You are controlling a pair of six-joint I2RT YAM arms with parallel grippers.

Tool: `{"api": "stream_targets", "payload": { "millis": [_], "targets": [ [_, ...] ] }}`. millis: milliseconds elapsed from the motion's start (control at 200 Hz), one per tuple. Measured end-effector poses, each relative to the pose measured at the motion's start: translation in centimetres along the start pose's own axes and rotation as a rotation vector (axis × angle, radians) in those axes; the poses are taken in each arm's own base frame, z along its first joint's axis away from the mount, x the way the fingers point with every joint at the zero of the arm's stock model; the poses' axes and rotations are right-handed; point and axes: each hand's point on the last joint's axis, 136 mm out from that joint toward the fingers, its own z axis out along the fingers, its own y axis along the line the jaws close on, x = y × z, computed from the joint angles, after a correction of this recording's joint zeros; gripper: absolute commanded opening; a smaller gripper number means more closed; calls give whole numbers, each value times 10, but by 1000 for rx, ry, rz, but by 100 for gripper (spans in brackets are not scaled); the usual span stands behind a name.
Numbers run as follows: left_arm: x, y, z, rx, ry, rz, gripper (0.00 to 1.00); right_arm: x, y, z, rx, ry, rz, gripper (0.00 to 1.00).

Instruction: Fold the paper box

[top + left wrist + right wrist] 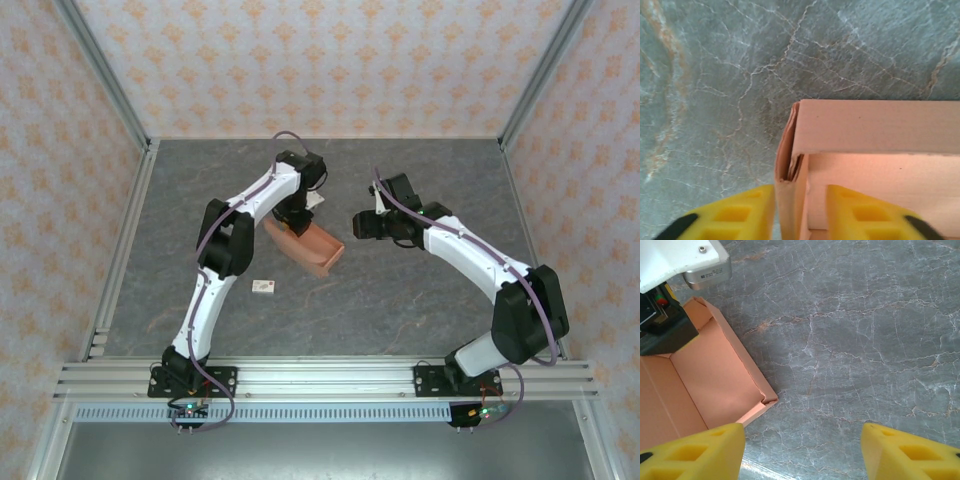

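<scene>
The paper box (312, 250) sits mid-worktop, a little toward the far edge, with its long axis running from far-left to near-right. The left gripper (290, 218) is at its far-left end, jaws part-open astride the end wall, the inner finger (860, 215) clear of the card, so it does not look clamped. The right gripper (358, 224) hangs wide open and empty just off the box's right side, so I judge the left arm nearer.

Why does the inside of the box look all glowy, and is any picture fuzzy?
Left wrist view: light probably bounces around inside the paper box, so its inner wall glows pale pink, and this close picture is a bit soft. Right wrist view: the table veins look sharp. Top view: clear, evenly lit, hardly any shadows.
</scene>
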Motion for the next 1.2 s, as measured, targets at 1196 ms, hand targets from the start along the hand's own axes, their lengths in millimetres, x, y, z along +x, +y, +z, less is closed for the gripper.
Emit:
{"api": "stream_targets", "payload": {
  "millis": [1196],
  "targets": [
    [50, 45, -204, 61, -811, -434, 73, -2, 81, 128, -183, 188, -64, 49]
  ]
}}
